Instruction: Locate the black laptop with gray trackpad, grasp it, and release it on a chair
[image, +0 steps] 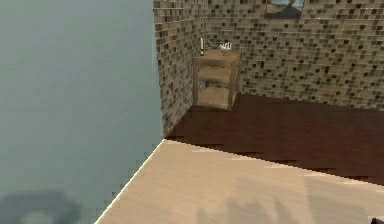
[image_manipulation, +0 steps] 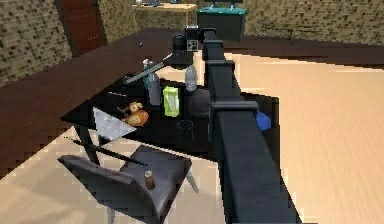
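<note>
Though I'm looking for a black laptop, nothing on the dark tabletop (image_manipulation: 90, 110) reads plainly as one from where I stand; black on black would swallow its outline. My best guess is the pale grey wedge (image_manipulation: 108, 124) at the tabletop's near left corner, which could be part of it. I can't be sure of that, nor tell which way its long side runs.

If that is the laptop, it lies toward the arm side view's lower left from the gripper (image_manipulation: 140, 73). A bottle (image_manipulation: 153, 88), a green carton (image_manipulation: 171, 100) and an orange-brown lump (image_manipulation: 135, 116) stand between them. The gripper shows at the far side of the tabletop, at the end of the dark arm (image_manipulation: 235, 140). With things standing on the tabletop behind its fingers, I cannot tell whether it holds anything or how the fingers are set.

The dark grey chair (image_manipulation: 128, 182) stands just beside that same near left corner, with a small brown thing (image_manipulation: 149, 180) on its seat. By my reckoning the release spot is therefore close to the wedge. A glass (image_manipulation: 185, 128) and a blue thing (image_manipulation: 262, 120) sit near the arm.

The tabletop straddles dark wood floor (image_manipulation: 30, 110) and pale wood floor (image_manipulation: 330, 130). Farther out stand a wooden table (image_manipulation: 160, 10) with a teal box (image_manipulation: 220, 20) and a dark red door (image_manipulation: 80, 25). Ahead of the robot, a small wooden shelf stand (image: 217, 78) sits against a mosaic tile wall (image: 320, 60), beside a plain blue-grey wall (image: 70, 80).
</note>
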